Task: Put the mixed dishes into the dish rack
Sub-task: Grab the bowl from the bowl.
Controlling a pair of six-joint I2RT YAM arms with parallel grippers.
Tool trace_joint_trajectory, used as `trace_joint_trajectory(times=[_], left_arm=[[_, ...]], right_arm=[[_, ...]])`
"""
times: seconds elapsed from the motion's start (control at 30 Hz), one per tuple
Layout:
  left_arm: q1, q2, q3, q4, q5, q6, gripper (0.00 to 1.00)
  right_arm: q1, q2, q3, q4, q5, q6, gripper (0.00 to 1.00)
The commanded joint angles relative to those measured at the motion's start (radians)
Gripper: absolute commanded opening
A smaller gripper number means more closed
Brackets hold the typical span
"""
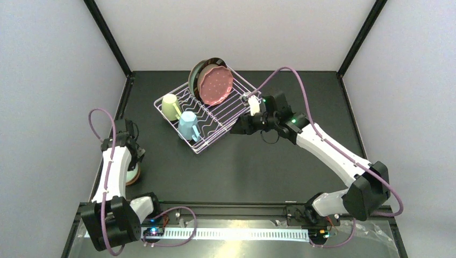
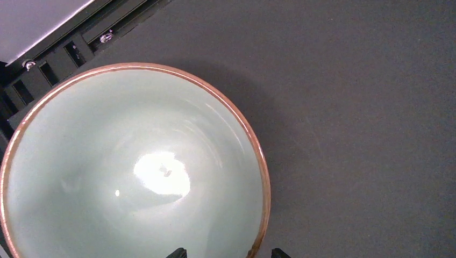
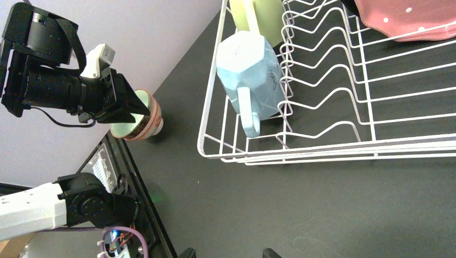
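A small mint bowl with a reddish rim (image 2: 134, 172) stands on the black table at the left; it also shows in the top view (image 1: 134, 176) and the right wrist view (image 3: 142, 122). My left gripper (image 2: 228, 253) is open just above it, one fingertip (image 2: 177, 252) over the inside and the other outside the rim. The white wire dish rack (image 1: 215, 124) holds the mint-green plate (image 1: 194, 75) and pink speckled plate (image 1: 215, 85) upright, plus the pale green mug (image 1: 171, 106) and light blue mug (image 1: 188, 126). My right gripper (image 3: 229, 253) is open and empty beside the rack's right side.
Black frame posts stand at the back corners and grey walls close both sides. A rail with cables runs along the near edge by the arm bases (image 1: 226, 232). The right wrist view shows the left arm (image 3: 59, 88) over the bowl near the table's left edge.
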Motion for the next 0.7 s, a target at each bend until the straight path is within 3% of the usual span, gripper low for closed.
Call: trace_joint_trajectory(times=[0.0,0.67], left_arm=[[0.008,0.041,0.015,0.034,0.002,-0.005,0.89],[0.008,0.212,0.026,0.012,0.071,0.028,0.85]], right_arm=[[-0.013,0.028,0.009,0.036,-0.025,-0.016,0.7],[-0.07,0.046,-0.029,0.059,-0.067,0.003,0.7]])
